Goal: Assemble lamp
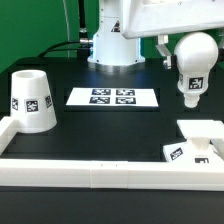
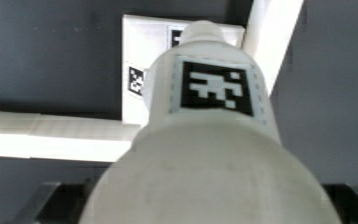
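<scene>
My gripper (image 1: 190, 45) is shut on the white lamp bulb (image 1: 193, 68), gripping its rounded end, with the tagged stem pointing down. The bulb hangs a little above the small square lamp base (image 1: 203, 132), which lies on the table at the exterior view's right against the rail. In the wrist view the bulb (image 2: 202, 120) fills the middle, its stem tip over the base (image 2: 155, 45). Only dark finger edges (image 2: 51, 205) show beside it. The cone-shaped lamp shade (image 1: 30, 100) stands upright at the exterior view's left.
The marker board (image 1: 113, 97) lies flat in the middle of the black table. A long white rail (image 1: 100, 170) runs along the front edge and turns up the left side beside the shade; it also shows in the wrist view (image 2: 34, 135). The robot's base (image 1: 115, 45) stands at the back.
</scene>
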Controlling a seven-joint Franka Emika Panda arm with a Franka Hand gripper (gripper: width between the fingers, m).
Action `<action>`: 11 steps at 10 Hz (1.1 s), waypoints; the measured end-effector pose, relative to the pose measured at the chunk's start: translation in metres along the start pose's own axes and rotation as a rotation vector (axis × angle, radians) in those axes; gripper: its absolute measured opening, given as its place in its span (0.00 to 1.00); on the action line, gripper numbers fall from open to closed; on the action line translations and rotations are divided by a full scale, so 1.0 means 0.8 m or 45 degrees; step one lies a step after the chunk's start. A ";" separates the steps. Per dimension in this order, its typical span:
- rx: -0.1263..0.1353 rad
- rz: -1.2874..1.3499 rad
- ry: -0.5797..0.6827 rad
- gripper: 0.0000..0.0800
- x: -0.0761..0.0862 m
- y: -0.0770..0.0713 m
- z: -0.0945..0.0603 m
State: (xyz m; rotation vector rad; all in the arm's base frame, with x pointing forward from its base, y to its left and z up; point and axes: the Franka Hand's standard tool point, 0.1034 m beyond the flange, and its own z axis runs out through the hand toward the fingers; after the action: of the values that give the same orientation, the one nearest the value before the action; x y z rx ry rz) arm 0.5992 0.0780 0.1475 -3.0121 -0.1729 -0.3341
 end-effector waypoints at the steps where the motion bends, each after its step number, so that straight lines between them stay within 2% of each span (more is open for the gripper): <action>1: 0.000 0.000 -0.001 0.72 0.000 0.000 0.000; 2: -0.002 -0.010 0.001 0.72 0.001 0.000 0.000; 3: -0.028 -0.115 0.021 0.72 0.014 0.001 -0.007; 5: -0.052 -0.299 0.066 0.72 0.045 0.010 -0.017; 7: -0.052 -0.279 0.089 0.72 0.038 0.010 -0.010; 8: -0.056 -0.283 0.107 0.72 0.040 0.011 -0.011; 10: -0.096 -0.286 0.309 0.72 0.043 0.017 -0.008; 11: -0.106 -0.296 0.340 0.72 0.038 0.018 -0.003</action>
State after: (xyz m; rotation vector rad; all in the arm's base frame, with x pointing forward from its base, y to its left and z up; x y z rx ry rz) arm 0.6299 0.0664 0.1550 -2.9910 -0.4970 -0.7768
